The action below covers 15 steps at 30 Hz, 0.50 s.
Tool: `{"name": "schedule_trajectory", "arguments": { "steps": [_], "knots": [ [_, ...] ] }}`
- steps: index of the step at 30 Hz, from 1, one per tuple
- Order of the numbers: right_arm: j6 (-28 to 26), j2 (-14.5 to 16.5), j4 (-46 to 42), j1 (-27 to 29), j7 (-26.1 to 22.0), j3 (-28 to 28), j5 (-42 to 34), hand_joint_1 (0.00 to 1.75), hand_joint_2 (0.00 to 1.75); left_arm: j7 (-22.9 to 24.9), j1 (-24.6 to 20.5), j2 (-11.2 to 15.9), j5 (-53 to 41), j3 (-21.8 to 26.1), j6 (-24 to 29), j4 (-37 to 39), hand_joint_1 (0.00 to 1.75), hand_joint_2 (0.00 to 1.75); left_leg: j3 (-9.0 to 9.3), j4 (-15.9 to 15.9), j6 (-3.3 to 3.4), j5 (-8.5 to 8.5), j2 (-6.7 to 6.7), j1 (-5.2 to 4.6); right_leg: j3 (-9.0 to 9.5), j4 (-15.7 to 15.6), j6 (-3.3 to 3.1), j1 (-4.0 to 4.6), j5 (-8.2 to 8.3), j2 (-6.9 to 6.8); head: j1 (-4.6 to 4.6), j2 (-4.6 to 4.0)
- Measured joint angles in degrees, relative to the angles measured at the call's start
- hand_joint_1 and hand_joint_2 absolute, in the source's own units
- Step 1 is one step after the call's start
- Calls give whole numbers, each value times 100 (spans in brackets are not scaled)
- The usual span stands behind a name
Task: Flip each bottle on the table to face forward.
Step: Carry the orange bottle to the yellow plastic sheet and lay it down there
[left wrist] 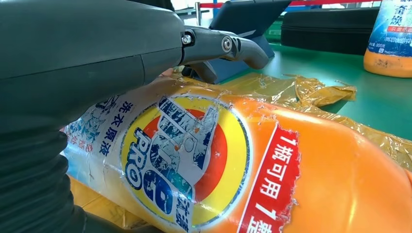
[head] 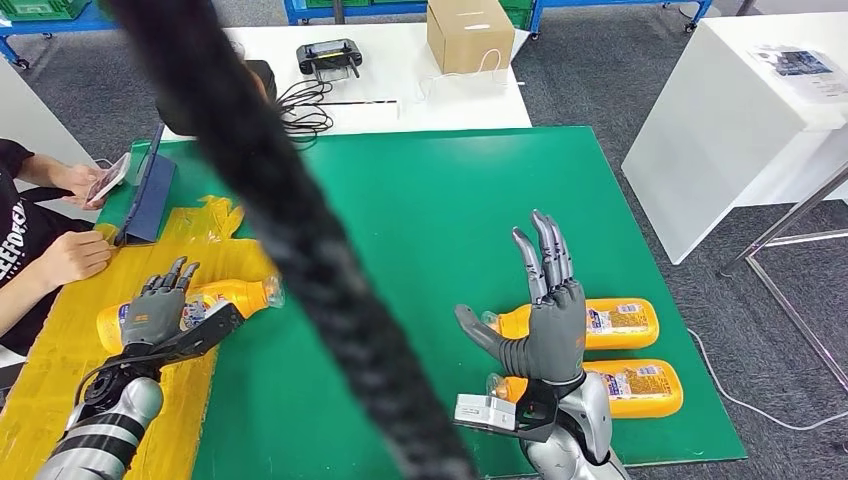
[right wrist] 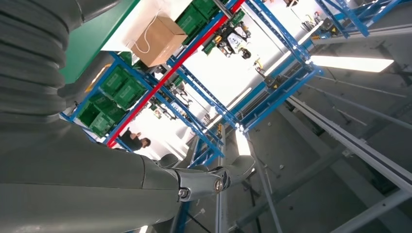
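Detergent bottle [head: 225, 297] number three lies on its side on the yellow taped patch [head: 60, 365] at the left end of the green table [head: 430, 200], and the left hand [head: 157, 303] is draped over its label end. From the left wrist view [left wrist: 233, 170] the fingers arch over the top of the bottle, but whether the fingers actually grip it or just rest on it, can't tell. The other two orange bottles [head: 610, 322] [head: 625, 388] lie side by side, labels up, near the table's right end. The right hand [head: 545, 310] floats above them, palm turned up, fingers straight, holding nothing; its wrist camera stares at the ceiling.

What could go sideways: the bottle looks slick and round, with torn wrap on it, so a loose hold probably lets it roll out mid-flip and off the near edge. A person's hand [head: 75, 255] sits just beside that patch, which is close if the arm swings. Also a thick black cable [head: 300, 250] dangles right across the head view, hiding part of the table.
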Motion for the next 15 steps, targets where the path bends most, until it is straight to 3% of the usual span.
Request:
{"name": "schedule_trajectory", "arguments": {
  "steps": [11,15],
  "knots": [
    [11,0,0,0,2,-11,8,0,175,-93,2,-47,110,2,211,50,0,175,1,0,0,0,-2,-1,3,0,0,-1,0,0,0,0],
    [11,0,-1,20,2,-31,23,0,175,-441,174,-105,210,51,944,-85,0,175,-1,0,0,0,2,-1,-2,0,0,0,0,1,0,0]
  ]
}}
